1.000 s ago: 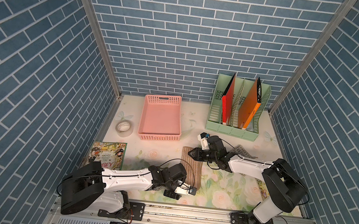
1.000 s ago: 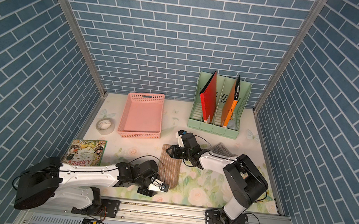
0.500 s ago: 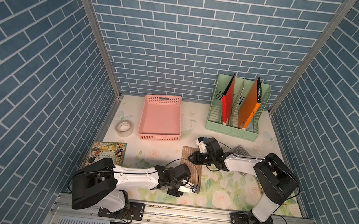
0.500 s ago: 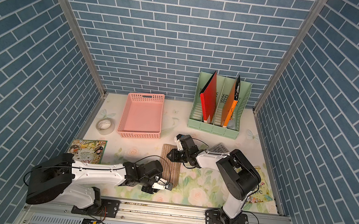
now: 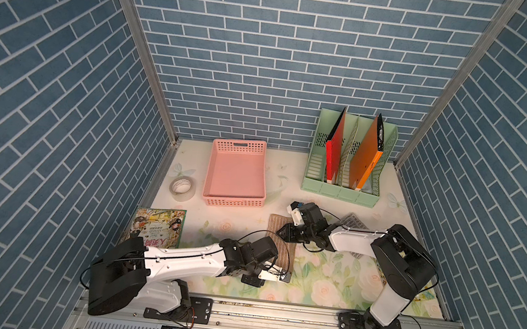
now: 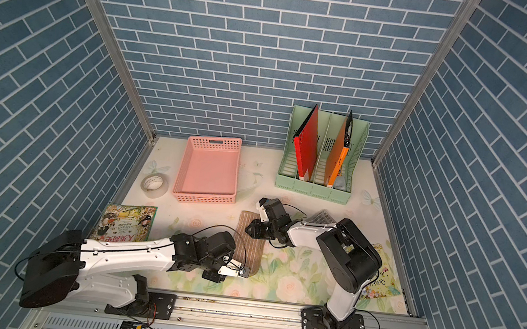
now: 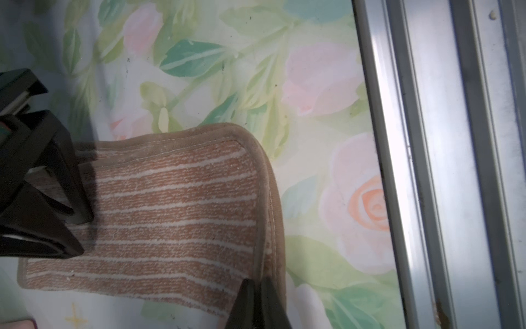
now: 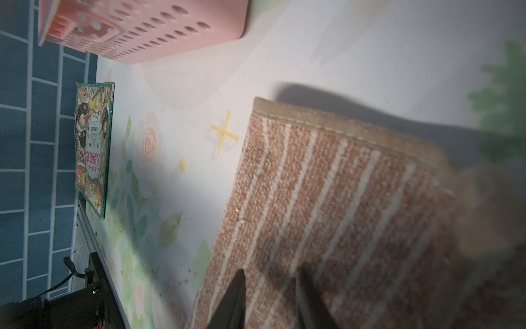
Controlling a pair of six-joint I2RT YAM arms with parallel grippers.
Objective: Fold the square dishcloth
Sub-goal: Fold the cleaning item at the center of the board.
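Floral mat (image 5: 326, 282) w/ dishcloth (image 5: 276, 222), Chinese-title book (image 5: 155, 230)

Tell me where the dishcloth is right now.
In both top views the dishcloth lies front-centre on the table, just nearer than the pink basket, with the right gripper at its far end and the left gripper at its near corner.
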